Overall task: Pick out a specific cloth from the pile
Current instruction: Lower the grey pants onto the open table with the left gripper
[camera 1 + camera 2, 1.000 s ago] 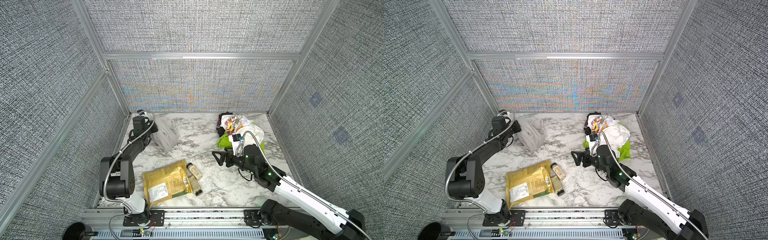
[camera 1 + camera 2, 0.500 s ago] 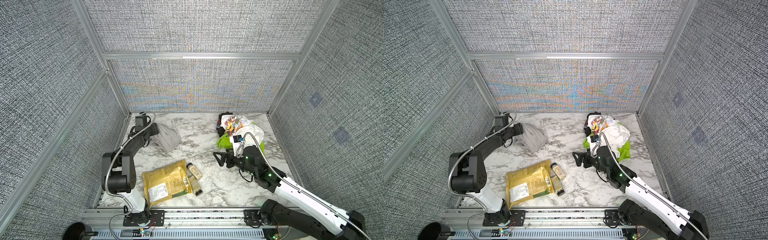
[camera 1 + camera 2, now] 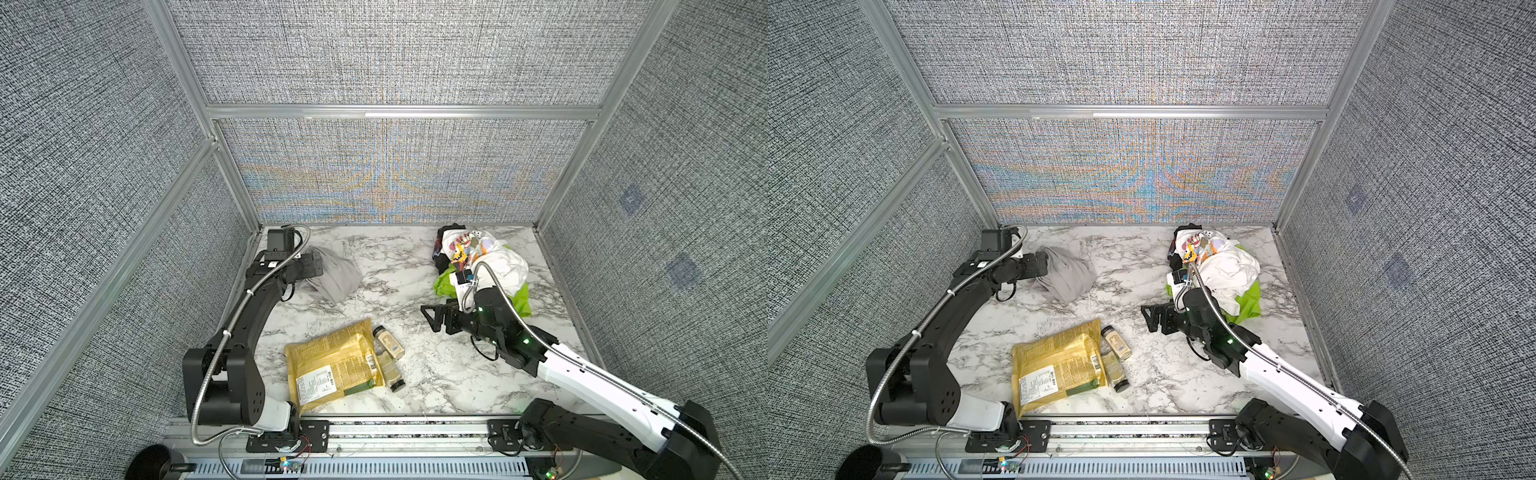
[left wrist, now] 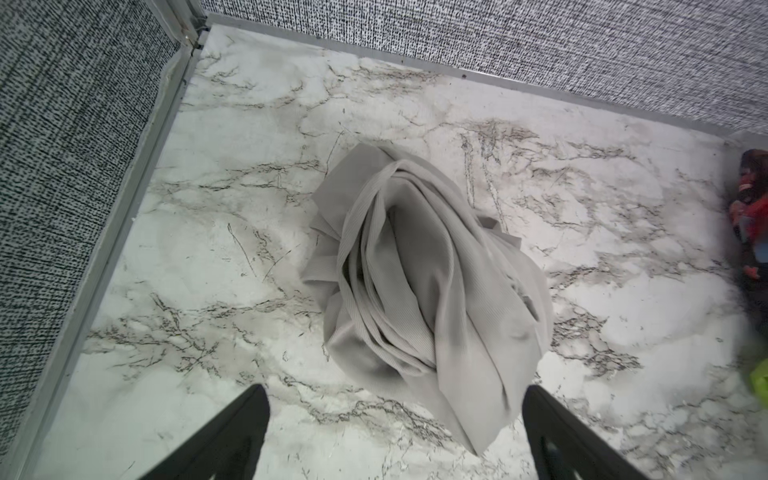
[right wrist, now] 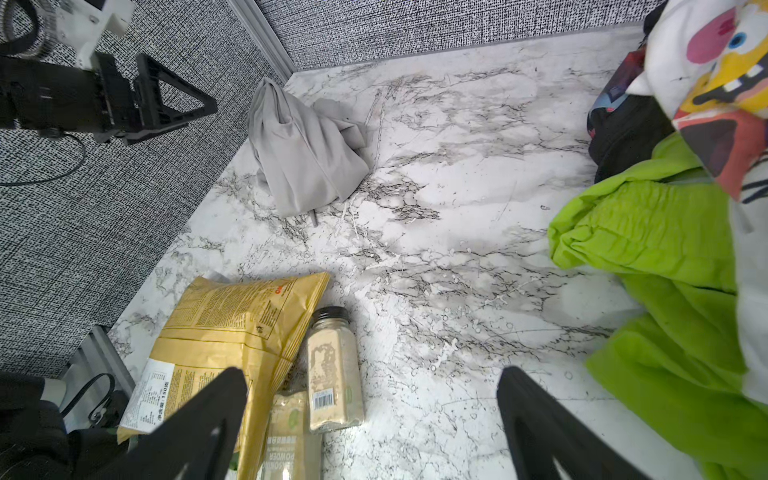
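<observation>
The left gripper [image 4: 393, 388] stood wide open and held nothing. The cloth [image 4: 415, 282] lay crumpled on the table [image 4: 208, 249] just ahead of it and below. One fold ran back in between the fingers [image 4: 249, 419], close to one of them. In the right wrist view this gripper hung clear of the cloth.

The right gripper [image 5: 372, 374] was also wide open and empty, with the bottles and bare table in view between its fingers. The pile [image 3: 503, 266] sat close beside it, green cloth [image 5: 648, 249] nearest, and well away from the left gripper and the cloth. A packet [image 5: 232, 332] and two bottles [image 5: 332, 365] lay ahead of the right gripper, touching each other. The cloth was farther ahead of the right gripper, past the packet.
</observation>
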Action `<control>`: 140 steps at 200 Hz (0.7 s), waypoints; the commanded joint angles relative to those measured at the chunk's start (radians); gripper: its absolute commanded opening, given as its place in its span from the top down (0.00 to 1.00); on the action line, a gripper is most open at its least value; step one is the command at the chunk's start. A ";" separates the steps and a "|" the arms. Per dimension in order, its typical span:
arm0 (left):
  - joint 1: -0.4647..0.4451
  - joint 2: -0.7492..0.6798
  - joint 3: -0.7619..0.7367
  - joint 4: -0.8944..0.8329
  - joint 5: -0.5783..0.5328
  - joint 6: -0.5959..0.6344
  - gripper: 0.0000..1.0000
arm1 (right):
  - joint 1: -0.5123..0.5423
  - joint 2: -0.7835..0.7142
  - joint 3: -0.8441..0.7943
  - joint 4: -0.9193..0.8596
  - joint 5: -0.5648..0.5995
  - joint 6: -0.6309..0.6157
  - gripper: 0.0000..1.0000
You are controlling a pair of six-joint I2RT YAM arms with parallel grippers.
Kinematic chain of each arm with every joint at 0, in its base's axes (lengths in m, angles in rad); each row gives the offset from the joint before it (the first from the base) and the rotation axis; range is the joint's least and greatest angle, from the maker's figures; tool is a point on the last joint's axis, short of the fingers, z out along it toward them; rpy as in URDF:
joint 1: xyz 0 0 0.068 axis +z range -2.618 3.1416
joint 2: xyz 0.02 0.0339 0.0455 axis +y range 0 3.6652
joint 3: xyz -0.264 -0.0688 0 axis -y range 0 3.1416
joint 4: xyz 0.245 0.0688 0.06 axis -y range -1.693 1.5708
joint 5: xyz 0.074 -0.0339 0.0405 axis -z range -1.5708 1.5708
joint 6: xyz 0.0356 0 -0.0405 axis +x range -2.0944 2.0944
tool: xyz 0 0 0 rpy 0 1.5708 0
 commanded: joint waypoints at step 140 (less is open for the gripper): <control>-0.011 0.321 0.043 0.342 0.057 -0.078 0.09 | 0.002 -0.107 -0.025 -0.029 0.065 0.000 0.01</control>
